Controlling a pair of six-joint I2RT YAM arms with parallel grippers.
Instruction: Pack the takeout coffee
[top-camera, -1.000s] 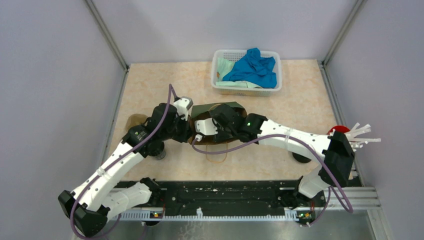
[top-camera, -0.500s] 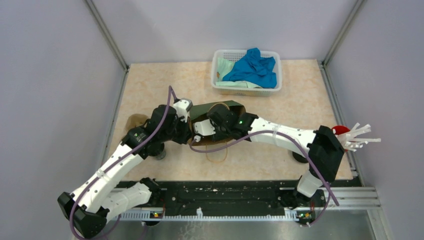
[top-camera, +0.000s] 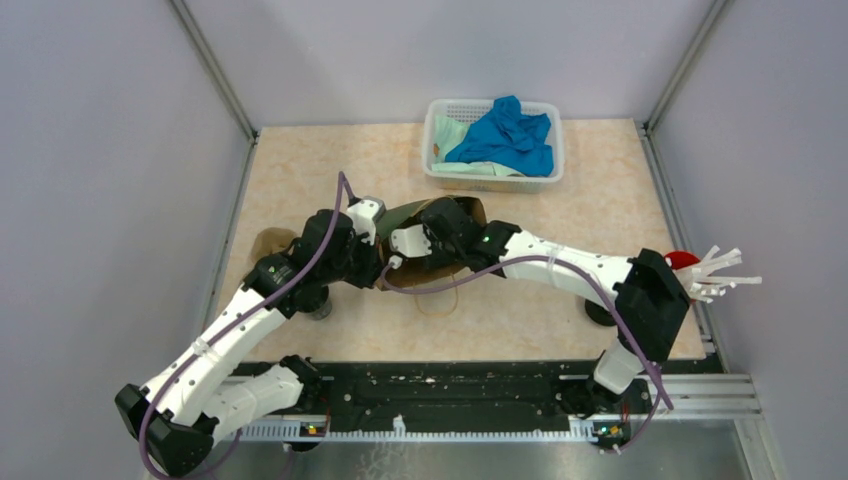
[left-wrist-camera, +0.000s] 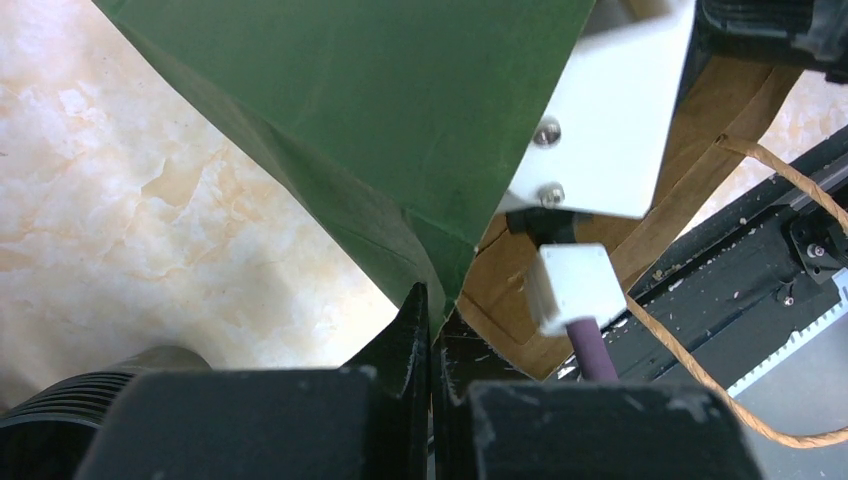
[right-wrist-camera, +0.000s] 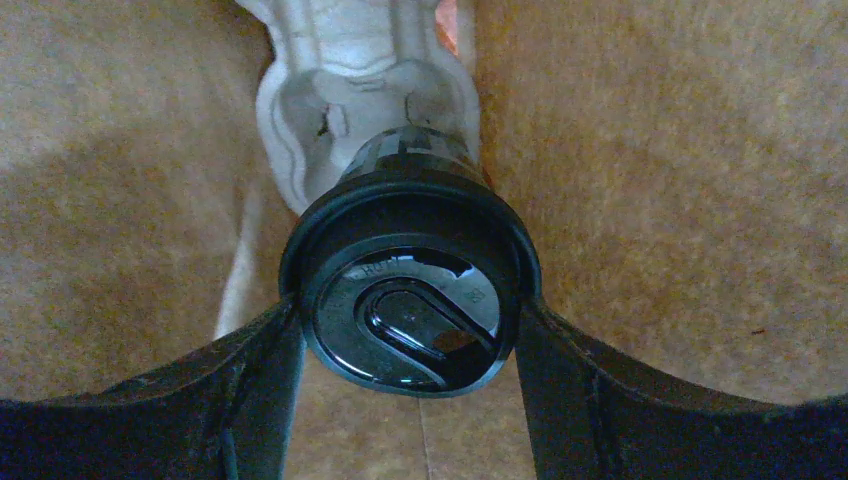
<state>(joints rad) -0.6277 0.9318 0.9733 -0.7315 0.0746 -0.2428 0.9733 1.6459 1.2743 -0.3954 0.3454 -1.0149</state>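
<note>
Now the right hand (right-wrist-camera: 408, 325) clamps the takeout coffee (right-wrist-camera: 405, 290), and the left hand (left-wrist-camera: 433, 318) pinches the paper bag (left-wrist-camera: 350, 120).

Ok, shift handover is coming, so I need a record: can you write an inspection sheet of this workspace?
Surface: beige marbled tabletop, partly covered.
Job's things: small black paper cup with black ridged lid, inside the green-and-brown paper bag; identical spare cup beside the left arm.
Clutter: white plastic basket of blue and pale cloths; red cup with white sticks; tan cardboard tray.
Tools: left tool shut on the bag's green edge; right tool shut on the cup.
Cables: left purple cable loops above its arm; right purple cable sags beside the bag.
Surroundings: grey walls on three sides; black rail at the near edge.
</note>
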